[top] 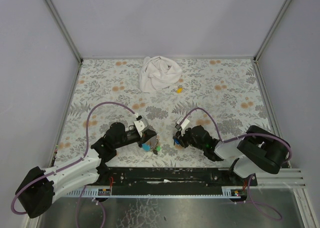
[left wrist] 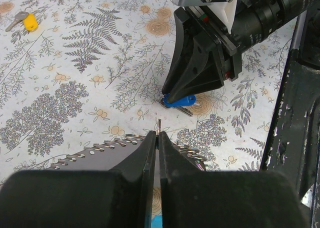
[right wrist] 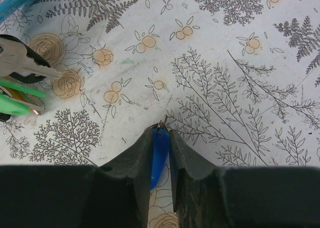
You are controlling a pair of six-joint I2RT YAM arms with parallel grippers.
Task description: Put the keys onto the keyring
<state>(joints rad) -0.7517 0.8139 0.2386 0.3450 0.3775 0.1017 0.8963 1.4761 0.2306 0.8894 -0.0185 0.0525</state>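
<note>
Right claw (right wrist: pixel 161 131) pinching blue key (right wrist: pixel 160 158) lengthwise between fingers, metal tip pointing forward, near left claw (left wrist: pixel 157 134), clenched on keyring (left wrist: pixel 158 123)

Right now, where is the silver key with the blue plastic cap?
The blue-capped key sits just right of centre in the top view, pinched in the right claw on the flowered tabletop; green-capped keys at the left claw lie to its left.
</note>
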